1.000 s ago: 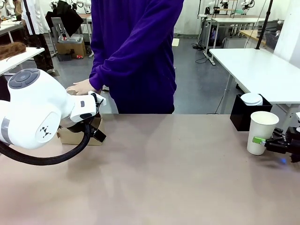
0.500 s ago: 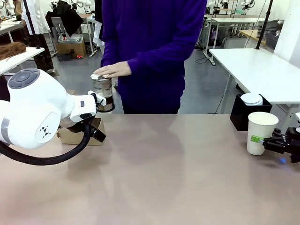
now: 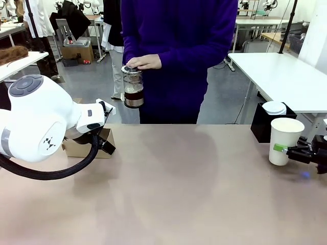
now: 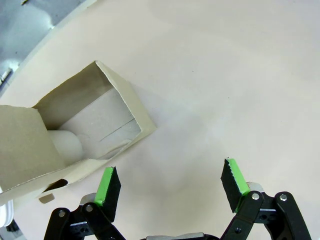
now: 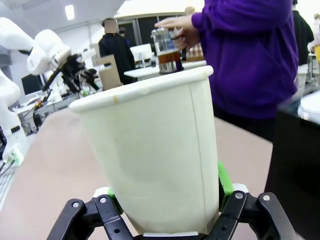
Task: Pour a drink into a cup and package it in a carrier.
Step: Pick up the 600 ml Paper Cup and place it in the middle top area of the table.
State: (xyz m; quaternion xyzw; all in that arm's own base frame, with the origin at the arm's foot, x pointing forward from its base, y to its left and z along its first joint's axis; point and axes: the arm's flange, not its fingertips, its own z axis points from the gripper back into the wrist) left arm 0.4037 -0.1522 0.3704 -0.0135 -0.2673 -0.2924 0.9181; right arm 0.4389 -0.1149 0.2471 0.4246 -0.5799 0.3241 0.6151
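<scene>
Coffee-dark drink sits in a glass jug that the person's hand holds by the lid, in the air beyond the counter's far edge. Right tool is clamped on a white paper cup, upright at the counter's right end. Left tool hangs with jaws spread wide, empty, just beside the brown cardboard carrier at the left.

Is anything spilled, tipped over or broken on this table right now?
Nothing stands out. The white paper cup stands upright in the right gripper, the clear glass jug of dark brown drink is held upright in the person's hand, the brown cardboard carrier looks intact, and the beige table shows no spill.
</scene>
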